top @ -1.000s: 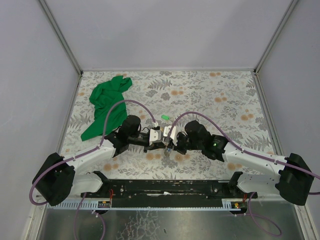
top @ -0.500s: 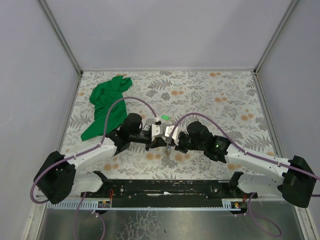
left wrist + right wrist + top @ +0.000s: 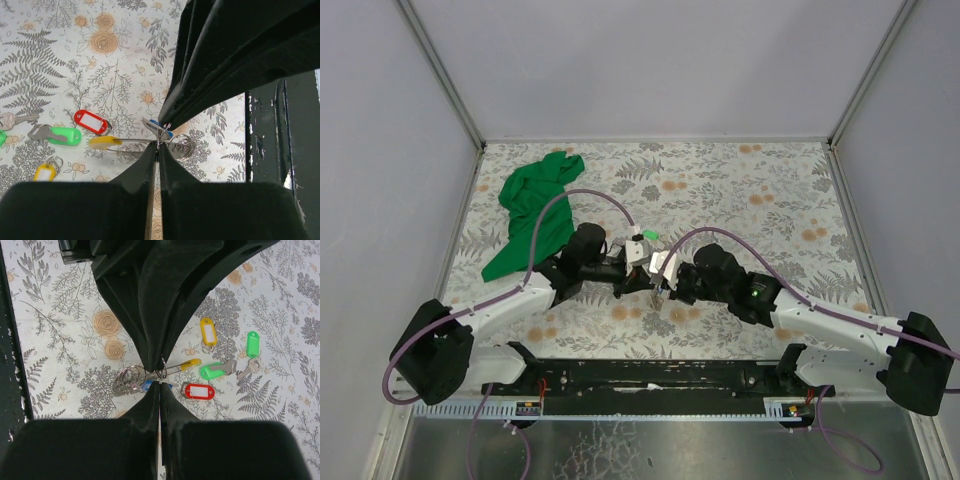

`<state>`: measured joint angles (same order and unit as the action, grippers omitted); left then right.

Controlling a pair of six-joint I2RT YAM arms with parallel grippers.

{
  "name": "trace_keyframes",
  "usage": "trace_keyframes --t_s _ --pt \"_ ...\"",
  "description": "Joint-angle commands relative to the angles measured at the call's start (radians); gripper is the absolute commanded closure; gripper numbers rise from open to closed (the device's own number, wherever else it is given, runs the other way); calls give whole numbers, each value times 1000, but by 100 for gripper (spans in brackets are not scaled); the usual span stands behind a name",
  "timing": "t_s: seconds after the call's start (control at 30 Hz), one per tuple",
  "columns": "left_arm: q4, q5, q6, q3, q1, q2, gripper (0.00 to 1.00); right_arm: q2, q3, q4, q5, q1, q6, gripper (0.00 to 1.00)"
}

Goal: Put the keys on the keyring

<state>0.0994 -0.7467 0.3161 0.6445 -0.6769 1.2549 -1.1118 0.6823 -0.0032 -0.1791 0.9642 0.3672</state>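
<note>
My two grippers meet tip to tip over the middle of the table, left gripper and right gripper. In the left wrist view the left gripper is shut on the thin wire of the keyring. In the right wrist view the right gripper is shut on a small metal piece by the blue-tagged key, against the keyring. A yellow-tagged key hangs at the pinch. Loose keys lie on the table: red tag, green tag, yellow tag, green tag.
A crumpled green cloth lies at the far left of the floral table cover. A small green tag lies just beyond the grippers. The black base rail runs along the near edge.
The left wrist has shifted a little away from the bases and to the right. Both grippers stay shut at the same meeting spot.
</note>
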Motion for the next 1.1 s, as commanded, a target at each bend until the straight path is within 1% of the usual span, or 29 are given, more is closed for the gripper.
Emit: trace_keyframes --t_s 0.0,0.13,0.33,0.5,0.6,0.73,0.87,0.97,1.07 --pt "51 77 -76 39 -3 9 100 -19 9 16 3 39 28 100" --pt "116 108 -127 14 0 -12 100 -11 -2 30 12 39 24 100" --pt "258 65 -233 -41 7 -32 100 -47 4 33 9 39 22 100" --pt "368 82 -303 -101 30 -67 100 -52 -2 38 19 40 22 100" --pt "477 93 -369 -155 42 -92 100 -44 -10 37 43 40 22 100" --pt "677 107 -483 -241 56 -102 100 -28 -12 38 47 40 19 100" --pt "826 106 -549 -299 55 -90 100 -10 -4 39 44 40 20 100" --pt "878 105 -572 -326 56 -79 100 2 6 39 44 40 25 100" --pt "889 117 -570 -350 56 -85 96 15 19 35 50 39 32 100"
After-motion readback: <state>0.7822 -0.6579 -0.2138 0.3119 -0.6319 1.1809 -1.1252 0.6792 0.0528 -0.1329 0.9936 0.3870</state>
